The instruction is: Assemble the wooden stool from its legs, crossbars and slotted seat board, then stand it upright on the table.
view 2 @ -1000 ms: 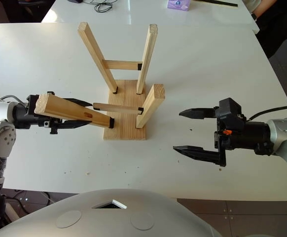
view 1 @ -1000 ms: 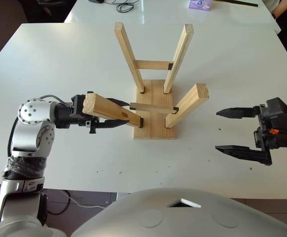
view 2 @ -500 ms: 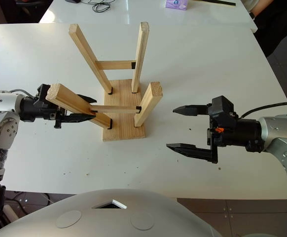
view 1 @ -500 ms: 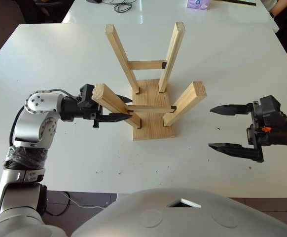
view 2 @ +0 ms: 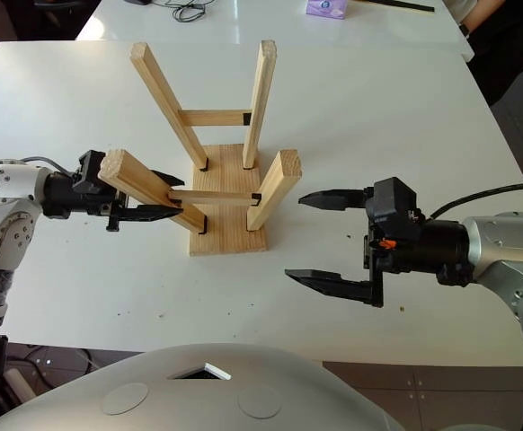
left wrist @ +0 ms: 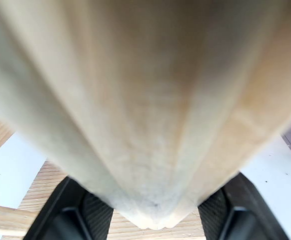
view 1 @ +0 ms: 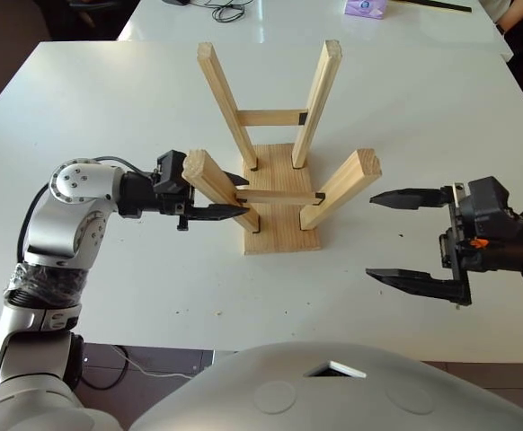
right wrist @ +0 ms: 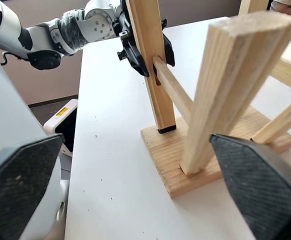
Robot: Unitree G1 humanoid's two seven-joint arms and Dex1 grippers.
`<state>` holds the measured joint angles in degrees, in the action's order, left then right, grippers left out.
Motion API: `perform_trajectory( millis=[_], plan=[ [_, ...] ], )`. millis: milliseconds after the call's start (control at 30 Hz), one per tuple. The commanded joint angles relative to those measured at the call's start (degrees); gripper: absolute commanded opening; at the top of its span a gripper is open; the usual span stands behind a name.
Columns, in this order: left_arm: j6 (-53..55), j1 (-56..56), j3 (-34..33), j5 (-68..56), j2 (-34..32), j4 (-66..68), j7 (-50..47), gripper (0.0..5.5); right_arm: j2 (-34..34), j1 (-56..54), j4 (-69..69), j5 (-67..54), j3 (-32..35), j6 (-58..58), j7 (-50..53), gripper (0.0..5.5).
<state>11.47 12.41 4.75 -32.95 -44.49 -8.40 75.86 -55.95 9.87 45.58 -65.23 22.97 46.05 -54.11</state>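
Left claw (view 1: 231, 196) clamped the stool leg (view 1: 206, 176) nearest the worktop (view 1: 100, 108)'s left edge; right claw (view 1: 372, 235) gaped wide, touching nothing.

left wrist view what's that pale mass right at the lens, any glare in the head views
Left wrist view: the leg in the left claw sits right against the lens. Left eye view: glare on the far table; the near table is evenly lit, with only faint shadows.
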Motion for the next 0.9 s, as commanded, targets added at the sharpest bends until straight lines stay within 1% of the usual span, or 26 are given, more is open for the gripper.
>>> perform_trajectory(
  millis=[33,67,100,133,167,200,367,467,533,667,700,733,833,900],
  plan=[
    [3.97,-1.37,3.38,5.98,-0.22,0.80,-4.26,2.04,0.49,-3.86,1.52,-10.85,0.52,0.26,7.82,5.40],
    [4.26,-1.28,3.71,6.32,-0.12,0.75,-5.16,2.04,1.13,-5.20,2.09,-11.99,-0.99,-0.16,10.80,5.40],
    [4.64,-1.10,4.03,6.61,-0.03,0.77,-6.01,2.04,1.92,-6.51,2.68,-12.81,-2.53,-0.66,13.71,5.20],
    [4.91,-0.81,4.39,7.00,0.06,0.85,-6.92,2.04,2.74,-8.07,3.03,-13.62,-4.34,-0.96,17.03,5.11],
    [5.07,-0.56,4.78,7.43,0.13,0.80,-7.73,2.04,3.96,-9.89,3.14,-13.40,-6.42,-1.10,20.65,4.87],
    [6.12,-0.23,5.04,7.33,0.37,0.40,-8.98,2.04,5.80,-12.11,3.00,-13.01,-9.16,-1.21,24.81,4.83],
    [9.84,0.08,5.98,5.91,0.62,-2.98,-12.06,2.04,15.28,-20.94,3.12,-10.26,-21.64,-0.91,41.23,3.96],
    [11.21,0.11,6.53,5.64,0.58,-4.42,-13.02,2.04,21.12,-24.07,2.83,-7.61,-28.21,-0.41,48.11,3.45],
    [12.14,0.46,6.74,5.37,0.78,-4.88,-13.63,2.04,24.49,-25.16,1.92,-5.38,-31.18,-0.53,51.51,3.10],
    [12.80,0.79,7.05,5.51,0.78,-5.05,-14.13,2.04,28.58,-27.11,-0.02,-0.66,-33.75,-0.96,54.68,2.40],
    [12.84,0.91,7.18,5.61,0.80,-4.95,-14.15,2.04,29.28,-27.65,-0.34,0.20,-33.75,-1.10,54.92,2.32],
    [12.88,1.01,7.24,5.64,0.81,-4.85,-14.15,2.04,29.93,-28.21,-0.59,0.66,-33.55,-1.31,55.15,2.06],
    [13.06,1.34,7.39,5.59,0.92,-4.49,-14.28,2.04,31.46,-29.61,-1.18,2.36,-33.11,-1.69,55.27,1.59],
    [13.16,1.37,7.50,5.53,0.99,-4.55,-14.41,2.04,32.17,-29.57,-1.96,4.75,-33.95,-1.76,54.67,1.29]
  ],
)
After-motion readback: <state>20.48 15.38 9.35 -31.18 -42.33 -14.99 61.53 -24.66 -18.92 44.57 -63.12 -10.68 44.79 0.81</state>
